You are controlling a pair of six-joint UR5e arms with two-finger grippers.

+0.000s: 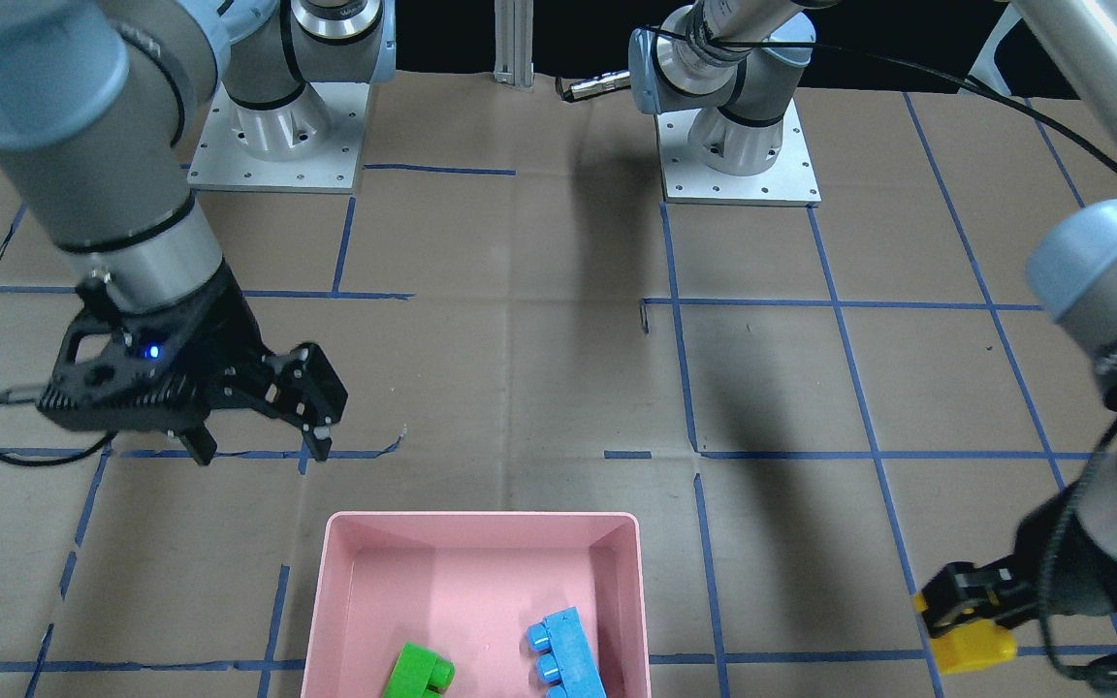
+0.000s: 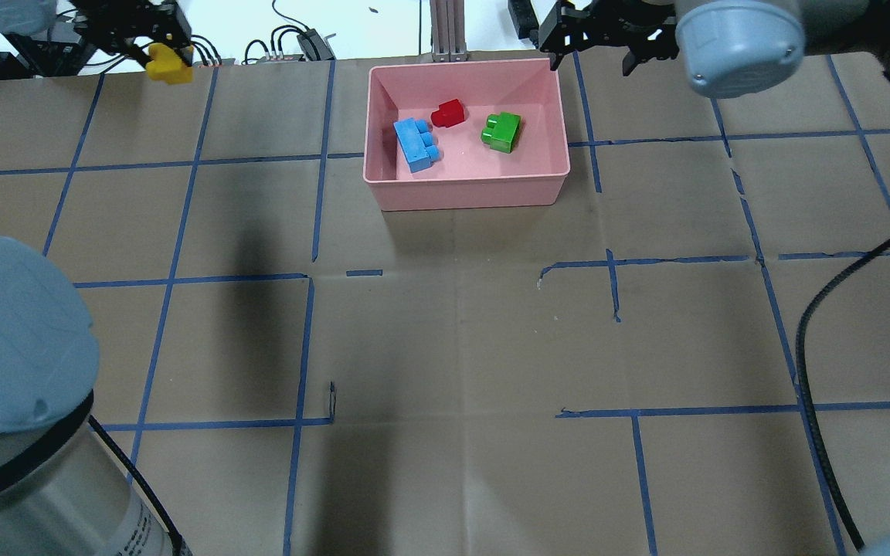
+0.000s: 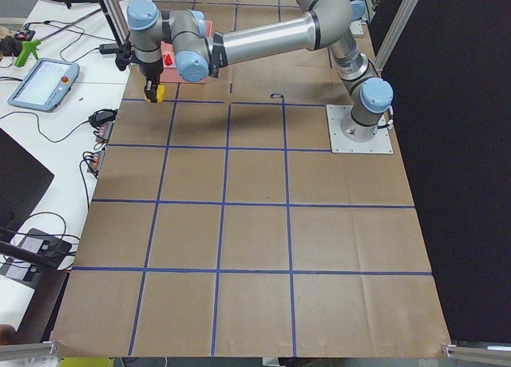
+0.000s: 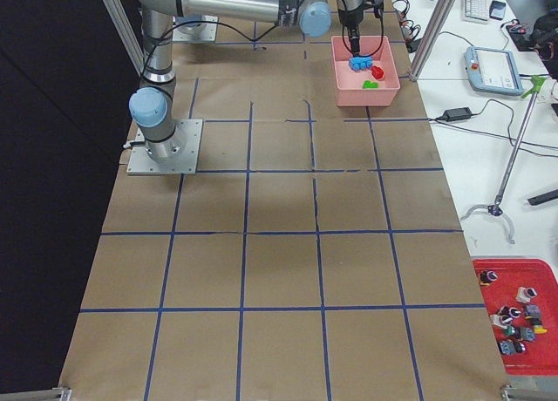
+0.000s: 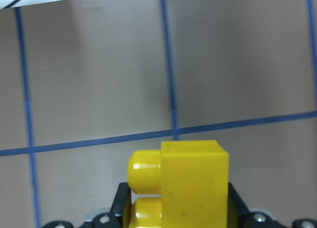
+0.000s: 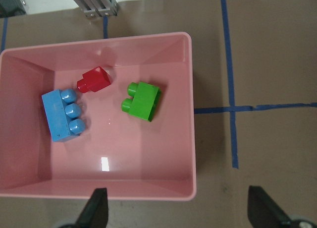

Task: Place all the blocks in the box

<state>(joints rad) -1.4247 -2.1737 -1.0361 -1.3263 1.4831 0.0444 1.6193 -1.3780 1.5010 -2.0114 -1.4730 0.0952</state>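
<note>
The pink box point(image 2: 467, 197) stands at the table's far middle. In it lie the green block point(image 2: 501, 131), the small red block point(image 2: 448, 113) and the light-blue block point(image 2: 416, 144). My left gripper point(image 2: 157, 54) is shut on the yellow block point(image 2: 167, 68) and holds it above the table's far left corner, well left of the box. The left wrist view shows this block point(image 5: 188, 183) between the fingers. My right gripper point(image 2: 592, 42) is open and empty, hovering at the box's far right corner. The right wrist view looks down on the box point(image 6: 99, 191) and the three blocks.
An aluminium post point(image 2: 447, 31) stands just behind the box. Cables and devices lie beyond the far edge. Blue tape lines mark the brown table cover. A red parts tray point(image 4: 514, 318) sits on a side bench off the table.
</note>
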